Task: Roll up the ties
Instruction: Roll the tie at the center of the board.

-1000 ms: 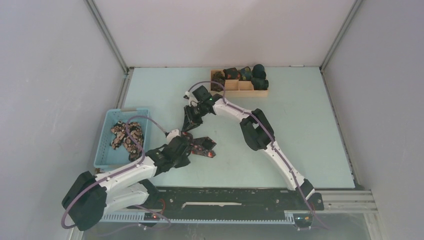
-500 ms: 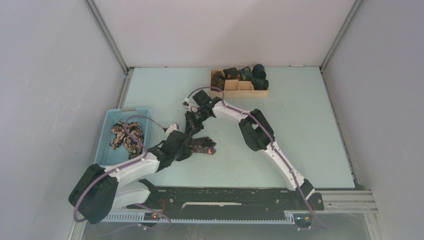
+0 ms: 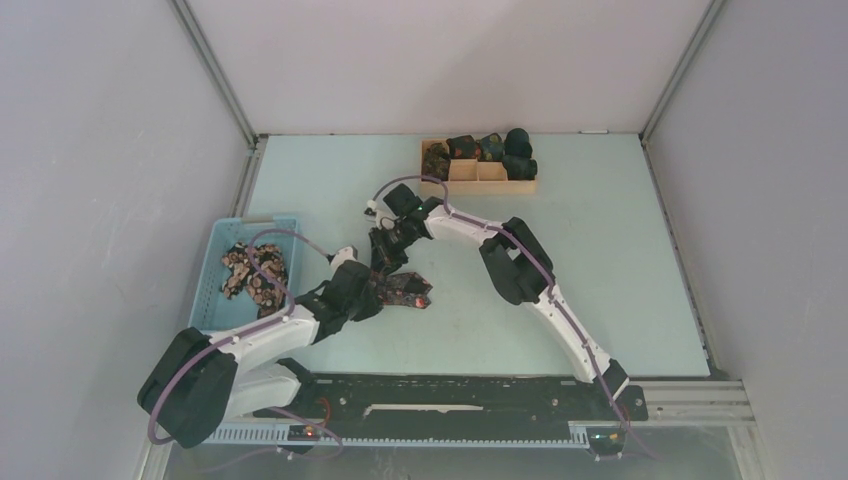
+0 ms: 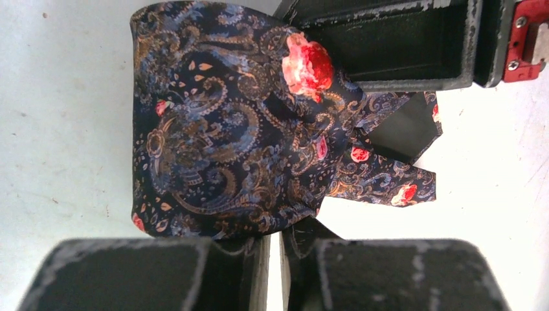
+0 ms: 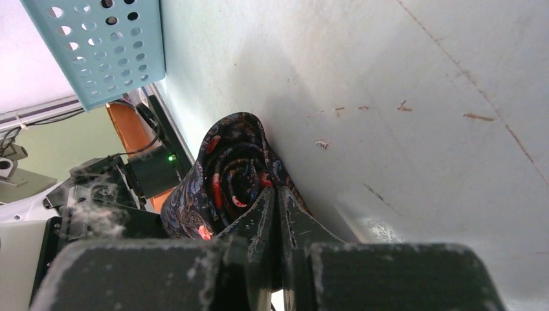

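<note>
A dark paisley tie [image 3: 408, 288] with red flowers lies coiled into a loose roll at mid-table. The left wrist view shows the tie [image 4: 220, 129] filling the frame, its pointed tail [image 4: 388, 184] sticking out to the right. My left gripper [image 4: 275, 243] is shut on the roll's near edge, fabric draped over one fingertip. My right gripper [image 5: 276, 194] is shut, pinching a layer at the end of the tie's [image 5: 233, 168] coil. From above, the left gripper [image 3: 378, 290] and right gripper [image 3: 392, 262] meet at the roll from opposite sides.
A light-blue basket [image 3: 212, 262] at the left holds more loose ties [image 3: 255, 272]. A wooden divided tray [image 3: 490, 172] at the back holds several rolled ties [image 3: 505, 150]. The basket's perforated wall [image 5: 97, 45] shows in the right wrist view.
The right gripper has moved level to the roll and closed on it. The left arm has pushed forward against the roll, which is now more compact. Little has moved in the last half second.
</note>
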